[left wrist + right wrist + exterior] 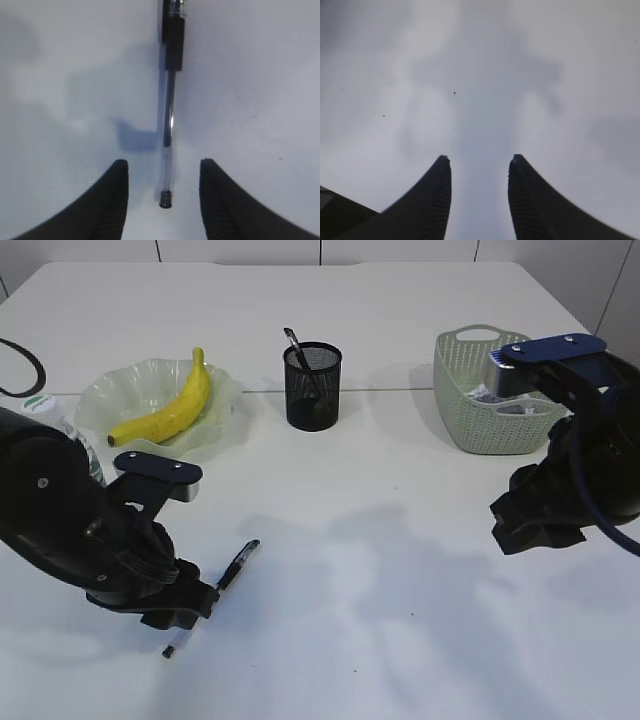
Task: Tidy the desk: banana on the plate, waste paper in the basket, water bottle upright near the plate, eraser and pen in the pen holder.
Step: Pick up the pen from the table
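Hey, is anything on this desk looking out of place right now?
Yes: a clear-barrelled black pen lies flat on the white table, not in the black mesh pen holder. The open left gripper straddles its end.

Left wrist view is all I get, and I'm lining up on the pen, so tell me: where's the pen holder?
Observer: The pen holder stands between the plate and the basket.
Operator: Anything in it?
Observer: Yes, one dark stick leans inside, likely a pen.
Operator: Right arm busy?
Observer: No. The right gripper is open, holding nothing, above the table.
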